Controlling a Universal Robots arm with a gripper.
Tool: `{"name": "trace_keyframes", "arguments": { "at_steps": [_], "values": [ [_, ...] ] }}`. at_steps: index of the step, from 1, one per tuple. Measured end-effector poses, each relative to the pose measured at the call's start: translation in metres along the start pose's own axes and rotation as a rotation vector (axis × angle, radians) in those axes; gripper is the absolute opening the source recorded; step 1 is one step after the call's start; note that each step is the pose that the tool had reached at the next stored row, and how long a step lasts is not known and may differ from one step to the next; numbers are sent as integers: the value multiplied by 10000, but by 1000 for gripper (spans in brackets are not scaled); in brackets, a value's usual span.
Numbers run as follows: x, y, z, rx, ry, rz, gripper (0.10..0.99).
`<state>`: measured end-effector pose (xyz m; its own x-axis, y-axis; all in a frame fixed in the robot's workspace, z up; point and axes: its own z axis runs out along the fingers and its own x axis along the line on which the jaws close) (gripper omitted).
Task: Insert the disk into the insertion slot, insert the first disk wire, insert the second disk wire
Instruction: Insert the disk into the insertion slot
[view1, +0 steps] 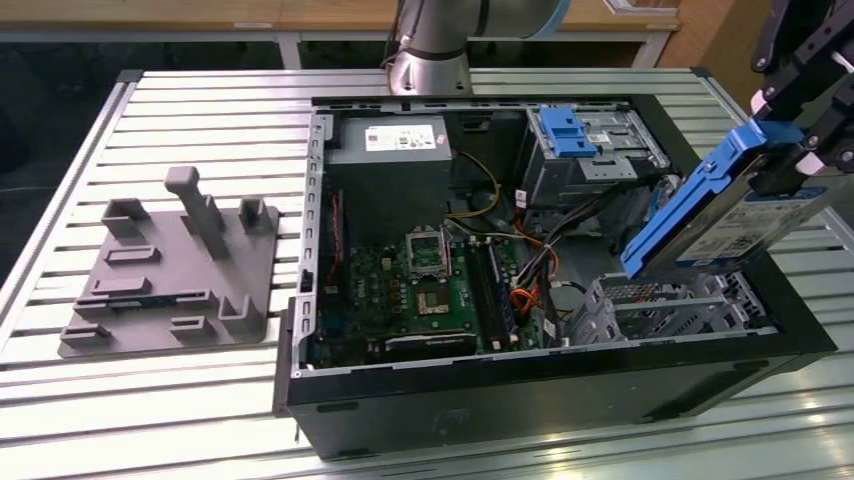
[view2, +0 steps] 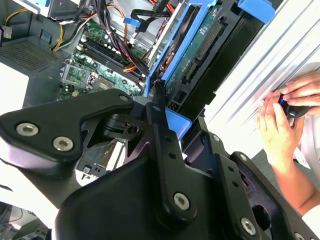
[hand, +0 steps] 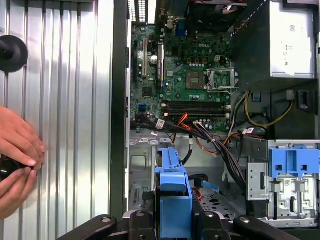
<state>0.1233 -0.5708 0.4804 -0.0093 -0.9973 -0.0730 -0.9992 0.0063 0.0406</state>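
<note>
exterior view: the gripper (view1: 798, 150) is at the exterior view's right, above the open computer case (view1: 534, 390), which stands on a slatted metal table (view1: 200, 110). its fingers are closed on the disk (view1: 721, 225), gripping it at the raised end. the disk hangs steeply tilted, with its lower end over the insertion slot (view1: 667, 305) in the near corner of the case; it is not seated in the slot. beyond the slot stands a taller grey cage (view1: 601, 165) carrying a blue latch (view1: 567, 132). the motherboard (view1: 414, 290) lies on the case floor, and the power supply (view1: 387, 135) sits at the far wall. a grey fixture plate (view1: 174, 270) lies on the table at the exterior view's left. the arm (view1: 427, 50) rises behind the case. second wrist view: the gripper (view2: 172, 122) holds the disk (view2: 200, 45) by its blue frame, the circuit side facing the camera. the motherboard (view2: 95, 65) is beyond it. a person's hands (view2: 280, 125) rest on the table beside the case, closed around a small dark object. first wrist view: the gripper (hand: 172, 222) clamps the blue frame of the disk (hand: 172, 175) from both sides. the disk points towards the insertion slot (hand: 141, 175), with loose wires (hand: 215, 145) just beside it. the hands (hand: 17, 155) are on the table outside the case wall.
</note>
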Motion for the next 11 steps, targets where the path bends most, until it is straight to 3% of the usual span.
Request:
{"name": "trace_keyframes", "arguments": {
  "at_steps": [11],
  "values": [
    [5, -3, 69, -7, 4, -97, 365]
  ]
}}
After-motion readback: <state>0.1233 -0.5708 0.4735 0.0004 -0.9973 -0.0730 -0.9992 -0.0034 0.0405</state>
